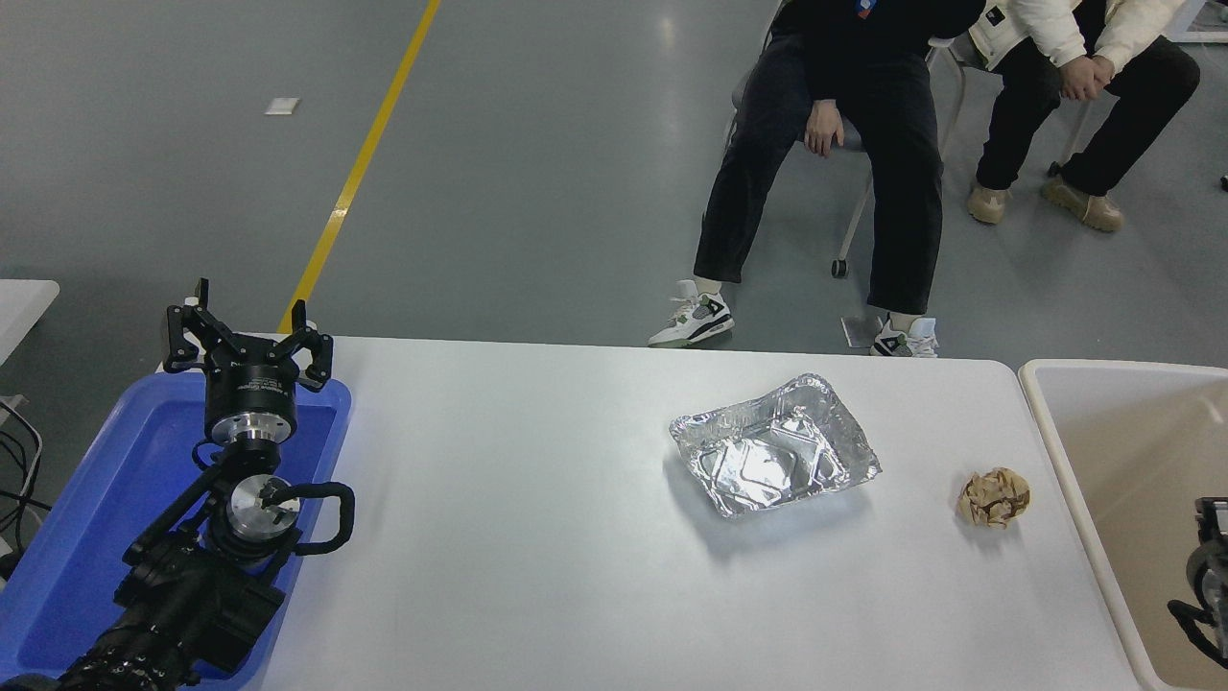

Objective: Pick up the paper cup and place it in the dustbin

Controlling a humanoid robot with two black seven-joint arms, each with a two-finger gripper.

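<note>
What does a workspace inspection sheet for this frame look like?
Surface: white rectangular table, bare between the blue tray and the foil tray.
Job's things: large beige dustbin with cream rim at the table's right end; paper cup not visible.
Clutter: crumpled silver foil tray, crumpled brown paper ball, blue plastic tray at left.
Grippers: left pincer open over the blue tray; right pincer over the dustbin at the frame's edge, state unclear.
Cables: black cables at the left edge.
Surroundings: grey floor, yellow floor line, two seated people.
</note>
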